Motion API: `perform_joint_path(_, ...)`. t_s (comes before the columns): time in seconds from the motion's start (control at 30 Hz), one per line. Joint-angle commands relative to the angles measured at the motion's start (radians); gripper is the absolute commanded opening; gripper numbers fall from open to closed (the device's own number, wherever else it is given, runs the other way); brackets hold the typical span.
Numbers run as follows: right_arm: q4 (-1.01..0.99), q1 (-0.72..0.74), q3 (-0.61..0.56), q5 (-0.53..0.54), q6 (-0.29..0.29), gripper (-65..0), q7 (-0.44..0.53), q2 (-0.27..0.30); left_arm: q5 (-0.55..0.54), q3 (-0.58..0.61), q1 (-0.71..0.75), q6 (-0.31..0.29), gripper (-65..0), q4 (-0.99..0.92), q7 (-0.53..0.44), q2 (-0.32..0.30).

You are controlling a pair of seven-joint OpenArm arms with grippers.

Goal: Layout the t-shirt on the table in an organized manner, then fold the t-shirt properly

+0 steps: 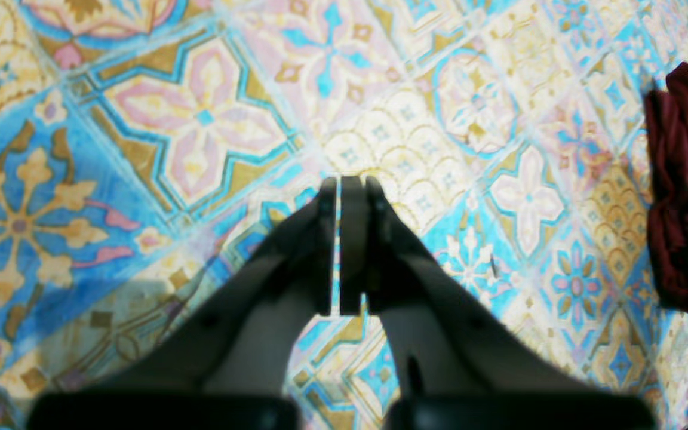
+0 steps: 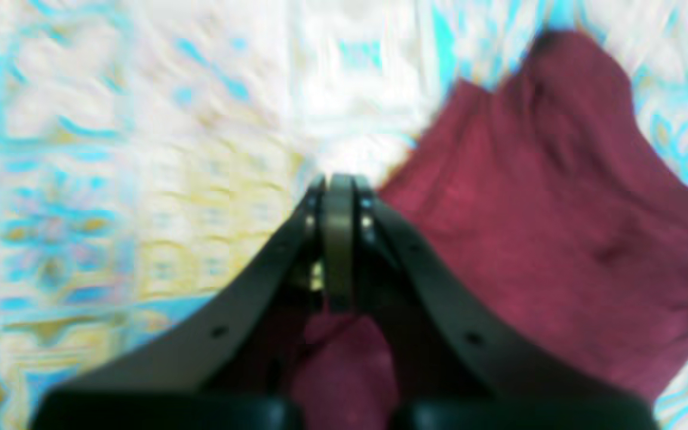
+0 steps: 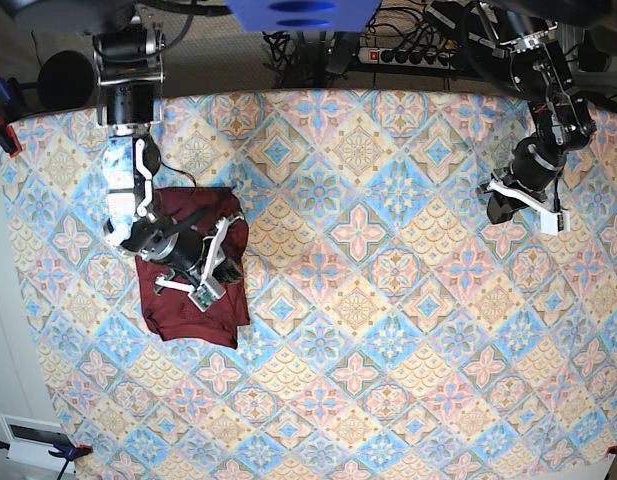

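The dark maroon t-shirt (image 3: pixel 188 270) lies folded in a compact rectangle on the left part of the patterned table (image 3: pixel 368 300). My right gripper (image 3: pixel 234 272) is shut and hovers over the shirt's right edge. In the right wrist view its tips (image 2: pixel 339 179) sit at the border of the shirt (image 2: pixel 547 209) and the table (image 2: pixel 141 179), with no cloth showing between the pads. My left gripper (image 3: pixel 495 210) is shut and empty far to the right. In the left wrist view it (image 1: pixel 344 182) is over bare table (image 1: pixel 200 119), and the shirt (image 1: pixel 687 191) is at the frame's right edge.
A power strip and cables (image 3: pixel 408 50) lie behind the table's back edge. Clamps hold the cloth at the left corner (image 3: pixel 0 130). A white box (image 3: pixel 33 435) sits off the lower left corner. Patterned cloth stretches between the two arms.
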Motion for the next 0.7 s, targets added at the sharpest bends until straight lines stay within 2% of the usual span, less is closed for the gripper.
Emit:
perform_joint_path(0.0,0.063,-0.007,0.026,0.007,-0.002,-65.0,-0.004,0.009,-0.017,-0.003,-0.004,-0.006,-64.8,0.024,-0.018,-0.013)
perform_joint_path(0.13,0.195,-0.079,0.108,0.018,-0.002,-65.0,-0.053,-0.015,-0.04,-0.003,0.032,-0.006,-64.8,0.09,-0.017,-0.018)
perform_joint_path(0.43,0.43,-0.386,0.335,0.25,-0.002,-65.0,-0.1,-0.015,-0.046,-0.012,0.179,-0.006,-64.8,0.253,-0.018,-0.021)
perform_joint_path(0.67,0.463,-0.699,0.576,0.426,-0.002,-65.0,-0.1,-0.012,-0.049,-0.096,0.34,-0.006,-64.8,0.295,-0.018,-0.018)
